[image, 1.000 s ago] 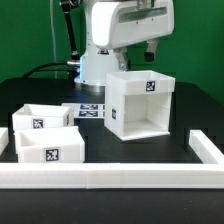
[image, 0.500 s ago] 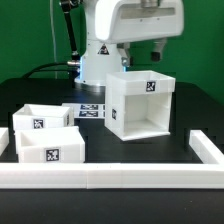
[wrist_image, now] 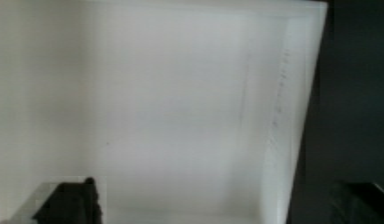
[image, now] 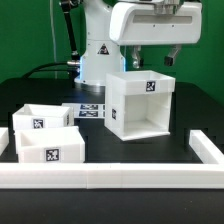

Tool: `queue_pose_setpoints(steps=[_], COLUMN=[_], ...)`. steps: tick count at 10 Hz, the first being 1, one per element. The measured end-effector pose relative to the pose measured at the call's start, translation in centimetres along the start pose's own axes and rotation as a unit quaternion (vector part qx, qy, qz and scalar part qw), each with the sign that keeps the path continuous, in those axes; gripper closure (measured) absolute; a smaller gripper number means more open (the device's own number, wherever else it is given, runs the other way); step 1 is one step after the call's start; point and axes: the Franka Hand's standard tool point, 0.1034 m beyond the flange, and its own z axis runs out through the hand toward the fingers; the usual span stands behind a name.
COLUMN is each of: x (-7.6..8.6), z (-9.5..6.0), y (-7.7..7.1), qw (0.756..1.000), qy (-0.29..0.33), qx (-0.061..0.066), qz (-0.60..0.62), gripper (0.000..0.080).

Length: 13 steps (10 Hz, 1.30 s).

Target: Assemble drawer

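The large white cube-like casing [image: 140,108] stands in the middle of the table, its open side facing the camera and a tag on its upper front. Its white top [wrist_image: 171,100] fills the wrist view. My gripper [image: 152,62] hovers just above the casing's top, open and empty, with its dark fingertips [wrist_image: 68,205] spread wide, one on each side of the wrist view. Two shallow white box trays lie at the exterior view's left: one behind [image: 42,118], one in front [image: 50,148], each tagged.
Long white border rails run along the front [image: 110,178] and up the exterior view's right [image: 205,148]. The marker board [image: 90,110] lies flat between the trays and the casing. The arm's white base [image: 98,60] stands behind, with black cables at the back left.
My gripper has moved toward the exterior view's right, from above the casing's back left to above its top. The casing and trays have not moved.
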Motion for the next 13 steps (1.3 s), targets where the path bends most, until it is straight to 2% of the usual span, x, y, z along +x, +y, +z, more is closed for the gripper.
queue_pose_setpoints(steps=[1,3,6,9,11,12,13], x=[0.1,-0.6,-1.1,-1.2,-1.1,-1.1,-1.1], z=[0.3,2.0,4.0,4.1,3.9,3.9,3.9], y=[-0.3,-1.7,-2.0,-1.8,-1.8,-1.8,-1.7], qw=[1.000,1.000,0.999,0.999,0.999,0.999,0.999], qy=[0.009,0.017,0.006,0.004,0.002,0.002,0.002], qx=[-0.001,0.003,0.025,0.026,0.029,0.029,0.029], qz=[-0.002,-0.005,0.020,0.023,0.029,0.029,0.029], gripper=[0.0150,0.0150,0.0150,0.0162,0.0520,0.0657,0.0657])
